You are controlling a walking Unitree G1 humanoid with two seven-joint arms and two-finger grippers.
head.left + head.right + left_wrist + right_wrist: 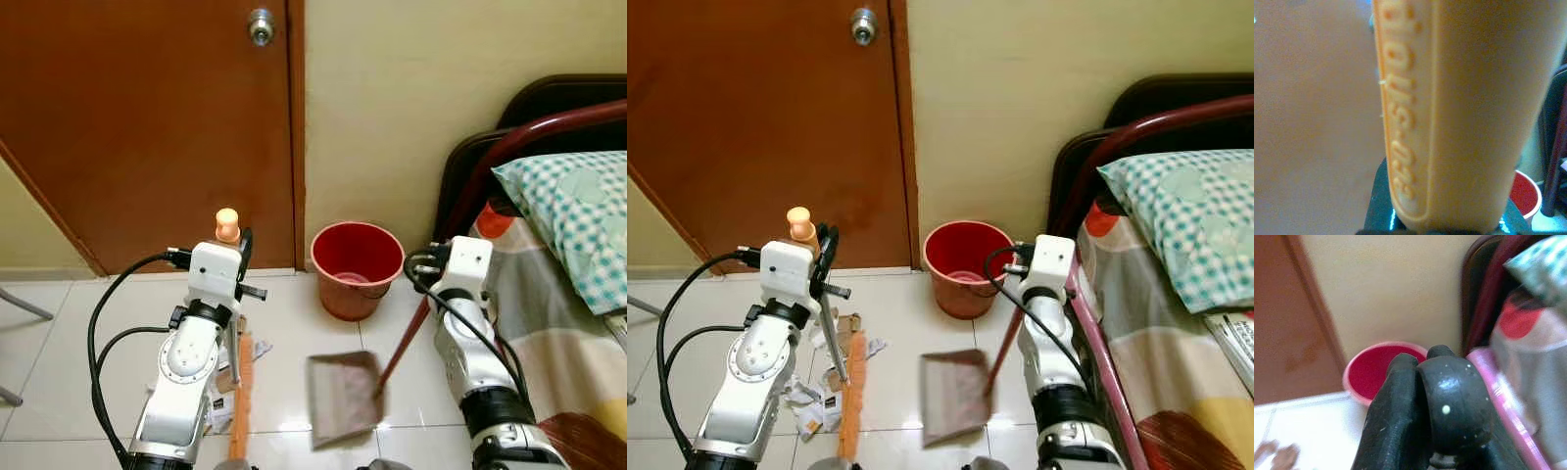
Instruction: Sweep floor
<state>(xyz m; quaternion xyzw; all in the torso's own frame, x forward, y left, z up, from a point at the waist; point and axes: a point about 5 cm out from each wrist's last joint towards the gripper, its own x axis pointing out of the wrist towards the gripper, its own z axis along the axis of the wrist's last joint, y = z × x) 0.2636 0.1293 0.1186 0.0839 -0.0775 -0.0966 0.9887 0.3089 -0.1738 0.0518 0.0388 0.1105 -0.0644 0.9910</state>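
While both arms are raised before the robot, a red bucket [357,266] stands on the white tiled floor [294,323] against the cream wall [392,108], between the brown door [147,127] and the bed [578,294] with its checkered pillow [573,220]. The left gripper [231,245] has its jaws pinching the orange broom [852,392], whose bristles touch the floor beside crumpled paper scraps [813,397]. The right gripper [431,264] has its jaws pressed on the dark red handle of the dustpan [343,397], which is blurred near the bucket.
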